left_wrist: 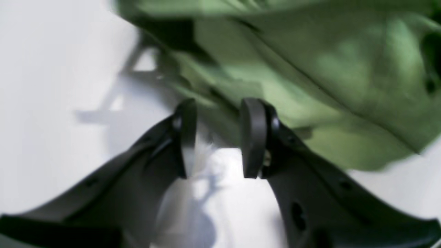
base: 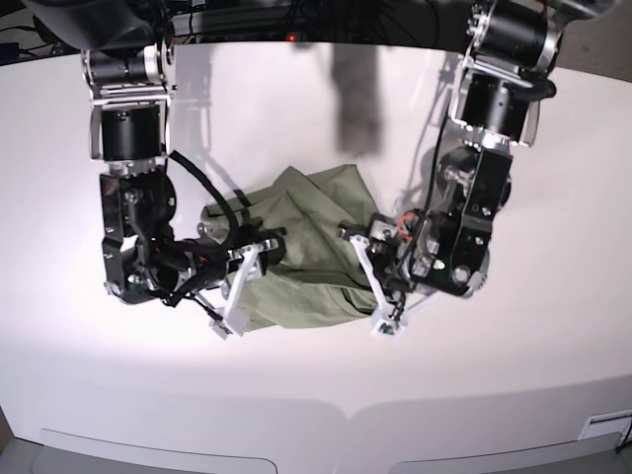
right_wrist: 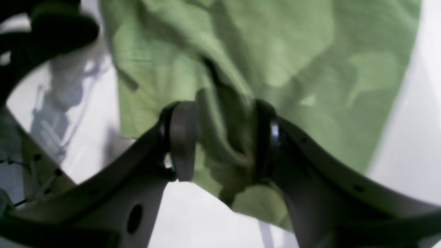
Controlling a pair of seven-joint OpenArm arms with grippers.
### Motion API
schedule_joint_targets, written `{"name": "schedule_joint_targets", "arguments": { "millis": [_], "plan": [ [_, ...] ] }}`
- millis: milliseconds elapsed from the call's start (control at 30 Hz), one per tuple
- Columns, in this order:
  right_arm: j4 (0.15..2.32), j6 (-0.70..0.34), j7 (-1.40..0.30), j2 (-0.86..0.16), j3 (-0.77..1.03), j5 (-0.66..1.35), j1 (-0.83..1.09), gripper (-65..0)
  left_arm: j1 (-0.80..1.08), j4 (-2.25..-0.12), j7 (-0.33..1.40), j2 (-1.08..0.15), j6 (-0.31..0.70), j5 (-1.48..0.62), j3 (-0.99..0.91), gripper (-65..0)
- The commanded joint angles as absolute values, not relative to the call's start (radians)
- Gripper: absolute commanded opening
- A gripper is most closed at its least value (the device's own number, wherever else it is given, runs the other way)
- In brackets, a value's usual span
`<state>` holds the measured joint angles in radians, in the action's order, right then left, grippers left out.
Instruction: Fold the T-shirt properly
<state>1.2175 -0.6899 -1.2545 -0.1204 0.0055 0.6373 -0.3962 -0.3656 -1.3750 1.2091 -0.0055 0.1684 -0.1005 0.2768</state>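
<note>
The right gripper (right_wrist: 224,141) is half-open over a bunched fold of the T-shirt (right_wrist: 268,58). The left gripper (left_wrist: 218,137) stands half-open at its hem, grasping nothing, over the white surface (base: 513,375).

You see the sage-green T-shirt (base: 306,262) of soft matt cotton cloth, much wrinkled, lying on the smooth white table (base: 513,346) that has a slight sheen. The dark fingers (left_wrist: 253,137) of the left gripper look like smooth plastic, a little glossy at the edges.
</note>
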Motion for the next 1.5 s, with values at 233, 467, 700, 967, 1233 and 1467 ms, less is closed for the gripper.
{"name": "schedule_joint_targets", "arguments": {
  "millis": [233, 467, 700, 967, 1233, 1467],
  "plan": [
    [1.232, -0.698, -1.28, 0.012, -0.03, 0.688, -0.406, -38.5, -0.466, -1.391, 1.217, -0.021, 0.173, 0.003, 0.276, -43.5],
    [1.232, -0.698, -1.282, 0.073, -0.177, 0.693, -0.344, -38.5, -0.469, -1.391, 1.204, -0.119, 0.173, 0.001, 0.276, -43.5],
    [1.232, -0.698, -1.256, 0.094, -0.326, 0.691, -0.333, -38.5, -0.468, -1.391, 1.203, -0.23, 0.163, -0.001, 0.276, -43.5],
    [1.232, -0.698, -1.036, 0.087, -0.219, 0.631, -0.438, -38.5, -0.468, -1.398, 1.2, -0.278, 0.076, -0.282, 0.265, -43.5],
    [1.214, -0.671, -0.878, 0.087, -0.005, 0.339, -0.537, -38.5, -0.408, -1.636, 1.166, -0.239, 0.188, -0.471, 0.262, -43.5],
    [0.919, -0.671, -0.736, 0.034, -0.028, 0.206, -0.634, -38.5, -0.23, -1.675, 1.189, -0.041, 0.308, -0.648, 0.263, -43.5]
  ]
}}
